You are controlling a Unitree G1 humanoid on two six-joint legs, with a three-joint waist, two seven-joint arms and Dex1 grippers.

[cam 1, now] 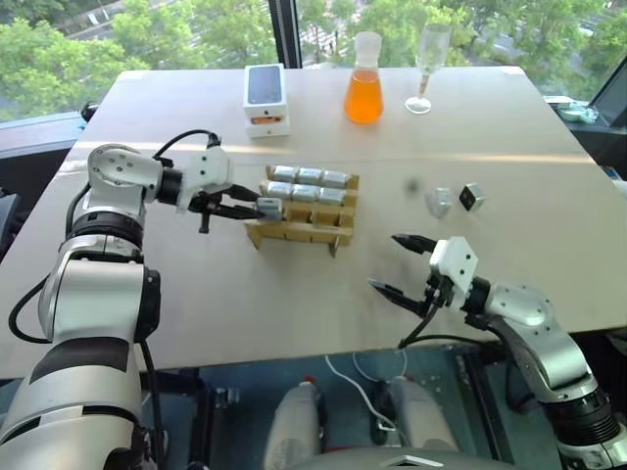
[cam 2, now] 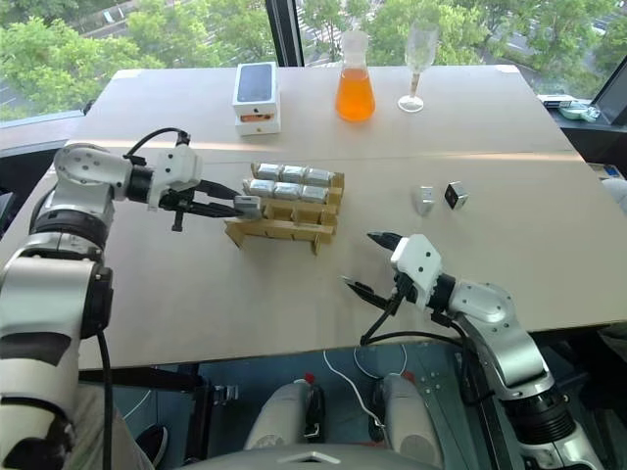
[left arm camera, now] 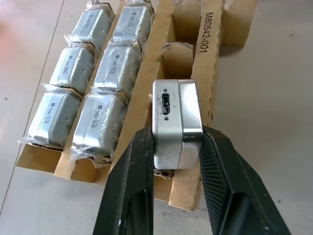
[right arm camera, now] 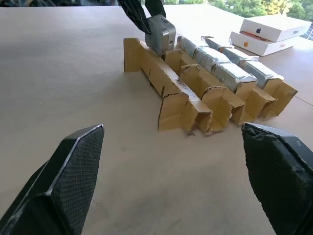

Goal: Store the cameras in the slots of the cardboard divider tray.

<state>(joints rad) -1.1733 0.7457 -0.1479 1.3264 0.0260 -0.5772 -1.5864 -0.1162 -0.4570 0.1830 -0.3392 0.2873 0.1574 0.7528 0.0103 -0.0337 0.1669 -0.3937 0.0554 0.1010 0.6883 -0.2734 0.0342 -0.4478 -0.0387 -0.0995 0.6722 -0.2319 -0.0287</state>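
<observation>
Left gripper clamped on a bare silver camera, port end showing, held just over the near-left end of the cardboard divider tray. Right gripper hangs with jaws spread wide and empty, above the tabletop near the front edge, well apart from the tray.

Tray sits mid-tabletop. Its far and middle rows each hold three wrapped cameras, six in all. The near row of three slots looks empty; the held camera appears bound for the left one.

Two loose cameras lie right of the tray, well apart from it, one with a dark face.

Judgement: about two-thirds done. Left: seat the held one, then fetch the two loose ones.

Far edge: white phone box, orange flask, wine glass.
</observation>
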